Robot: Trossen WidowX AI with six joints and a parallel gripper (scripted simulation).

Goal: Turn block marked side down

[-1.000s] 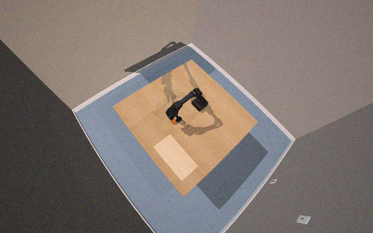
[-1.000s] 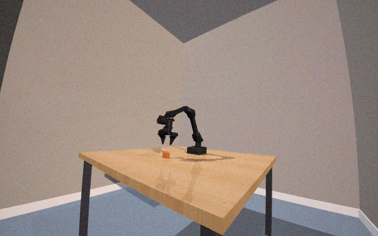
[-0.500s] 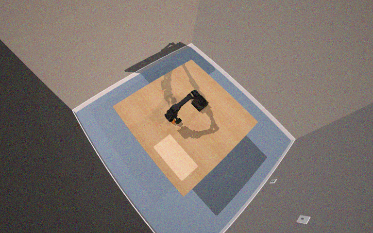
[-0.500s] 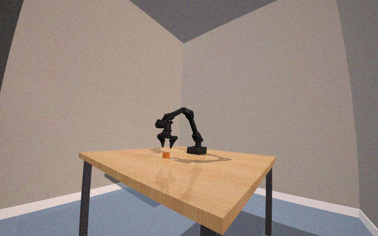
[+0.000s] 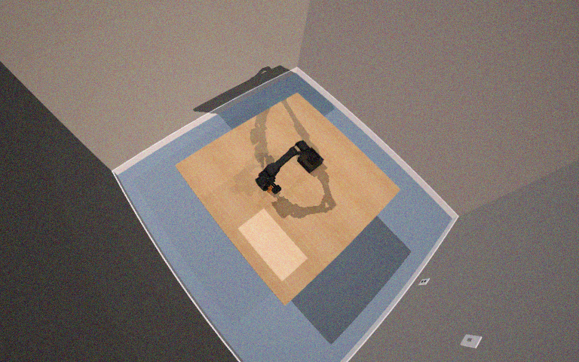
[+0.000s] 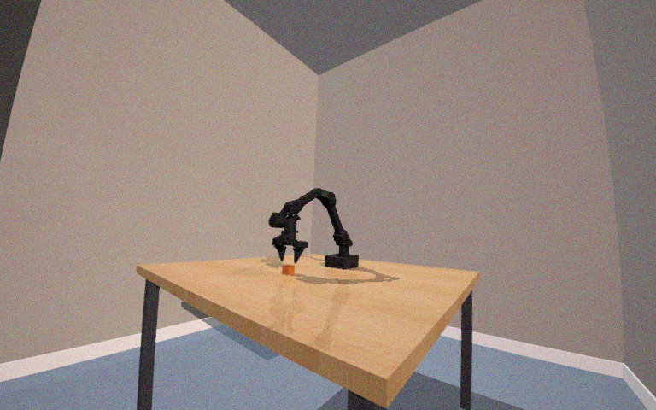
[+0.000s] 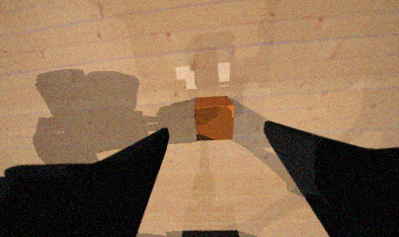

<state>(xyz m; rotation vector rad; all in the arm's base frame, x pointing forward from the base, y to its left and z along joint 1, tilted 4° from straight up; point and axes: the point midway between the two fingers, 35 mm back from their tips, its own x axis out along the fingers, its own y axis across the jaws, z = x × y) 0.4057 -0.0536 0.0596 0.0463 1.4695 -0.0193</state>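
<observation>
- The room has tan walls (image 6: 169, 152) and a blue floor (image 6: 219, 376) with a white strip along the bottom of the walls.
- A big wooden bench (image 6: 352, 325) stands on dark legs (image 6: 147, 345) in the middle of the floor. From the top view, a pale patch (image 5: 271, 244) shows on the wood, well apart from the arm.
- A black robot arm (image 6: 321, 202) stands on a black base (image 6: 341, 260) near the middle of the bench. It goes up, bends over like an arch, and points down at the wood.
- Dark shadows of the arm (image 6: 352, 278) lie on the bench beside the base.
- At the end of the arm is the gripper (image 6: 289, 256). Its two black fingers are spread wide apart, and nothing is between them. They point down at the bench and hang above it.
- A small orange block (image 7: 214, 118) sits on the bench just below the tips of the fingers. From the wrist view, it sits between the two tips and a bit past them, not touching either one. A darker shape shows on the side that faces the wrist view. I cannot tell which side has the mark.
- From the top view, only a tiny bit of the orange block (image 5: 268, 190) peeks out beside the gripper.
</observation>
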